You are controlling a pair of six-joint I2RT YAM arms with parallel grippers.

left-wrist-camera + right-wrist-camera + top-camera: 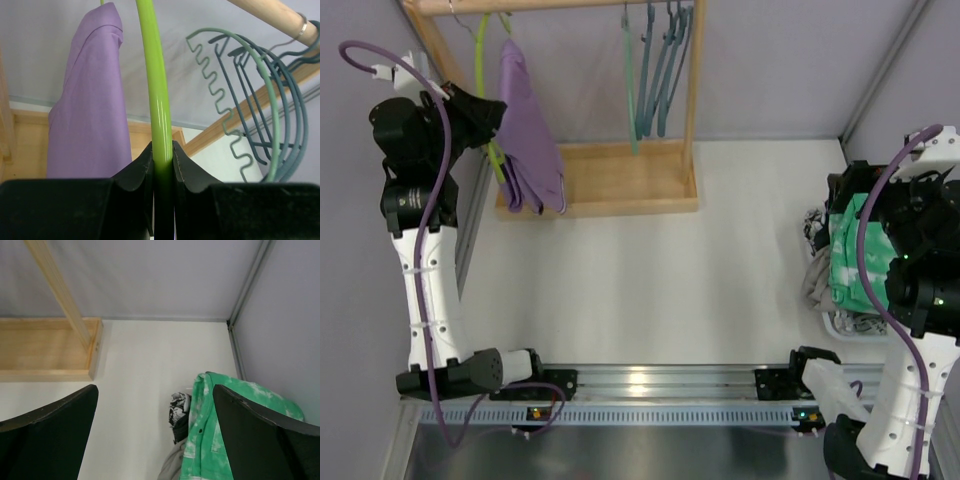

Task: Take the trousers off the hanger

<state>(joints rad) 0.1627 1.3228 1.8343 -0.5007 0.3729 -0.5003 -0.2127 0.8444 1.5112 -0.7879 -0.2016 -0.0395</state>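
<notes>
Item 1, left gripper (162,150): we record its jaws pressed tight on the rod of the lime-green hanger (155,75), at the left end of the wooden rack (620,190).

Item 2, lilac-purple trousers (90,110): draped over that hanger beneath the rack's rail, not yet off.

Item 3, right gripper (155,387): jaws wide apart and holding nothing, well to the right of the rack.

Item 4, mint-green garment (202,440): below that gripper on the grey laundry heap (817,280), well apart from the rack and on no hanger.

Item 5, teal hangers (655,70): bare, at the rack's right end.

We judge the task not yet done. The lilac pair remains to be slid off.
</notes>
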